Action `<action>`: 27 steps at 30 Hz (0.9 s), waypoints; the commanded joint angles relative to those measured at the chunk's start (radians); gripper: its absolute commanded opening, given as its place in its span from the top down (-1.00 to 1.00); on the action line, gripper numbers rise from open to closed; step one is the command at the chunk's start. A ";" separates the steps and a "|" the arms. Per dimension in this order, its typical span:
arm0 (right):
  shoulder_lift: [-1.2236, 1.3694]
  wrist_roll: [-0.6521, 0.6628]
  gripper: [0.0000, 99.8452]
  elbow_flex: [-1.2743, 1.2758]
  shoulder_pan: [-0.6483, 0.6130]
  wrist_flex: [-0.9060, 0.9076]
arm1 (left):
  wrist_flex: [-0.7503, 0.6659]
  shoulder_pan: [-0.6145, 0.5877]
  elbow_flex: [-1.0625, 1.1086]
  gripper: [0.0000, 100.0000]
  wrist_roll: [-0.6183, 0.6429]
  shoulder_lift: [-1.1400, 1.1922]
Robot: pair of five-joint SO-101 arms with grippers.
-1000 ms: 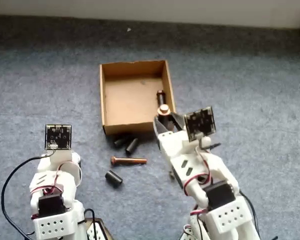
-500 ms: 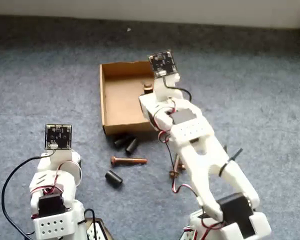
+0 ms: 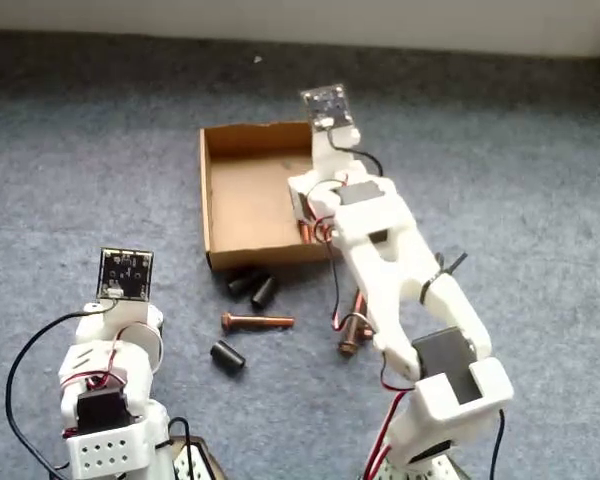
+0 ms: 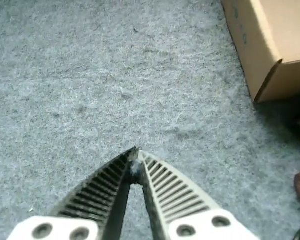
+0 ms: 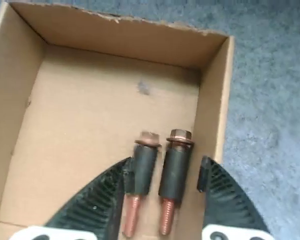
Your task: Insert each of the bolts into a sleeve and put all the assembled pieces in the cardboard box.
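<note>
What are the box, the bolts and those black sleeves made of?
The box looks like plain brown cardboard: matte, with a ragged cut rim. The bolts seem copper-coloured metal, slightly shiny, with threaded ends. The black sleeves look matte, maybe rubber or plastic; I cannot tell which.

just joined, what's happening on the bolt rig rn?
The right gripper is over the cardboard box, jaws open on either side of two assembled pieces lying side by side on the box floor. The left gripper is shut and empty above the carpet, beside the box. Not done yet: a bare bolt, another bolt beside the right arm and loose black sleeves lie on the carpet in front of the box.
</note>
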 commanded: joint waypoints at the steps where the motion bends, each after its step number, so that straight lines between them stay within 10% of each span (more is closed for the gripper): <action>1: -0.028 -0.009 0.59 -0.162 0.008 0.202 | -0.021 0.018 0.012 0.99 -0.011 -0.008; 11: -0.028 -0.012 0.86 -0.357 -0.170 0.728 | -0.021 0.018 0.012 0.99 -0.012 -0.008; 27: -0.018 -0.508 0.70 -0.222 -0.331 0.713 | -0.021 0.018 0.012 0.99 -0.014 -0.008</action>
